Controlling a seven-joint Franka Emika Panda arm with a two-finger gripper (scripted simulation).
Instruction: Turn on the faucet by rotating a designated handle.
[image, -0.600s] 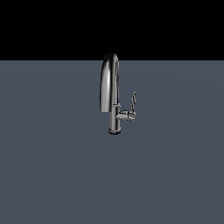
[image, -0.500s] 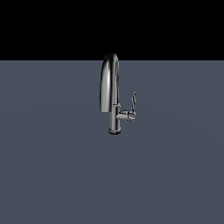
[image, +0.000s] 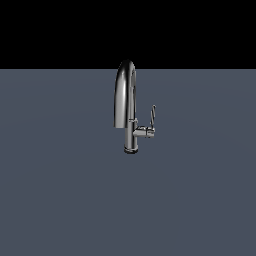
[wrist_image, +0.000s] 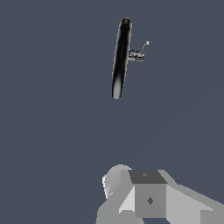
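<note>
Faucet stands upright on the plain grey worktop, its arched spout curving toward the exterior view's left. Off its column, on the exterior view's right, a short stub carries the thin handle, which points upward. In the wrist view the faucet appears from above, well apart from the grey gripper body; the handle sticks out beside it. Whether the gripper is open or closed cannot be told, since its fingers are not visible.
</note>
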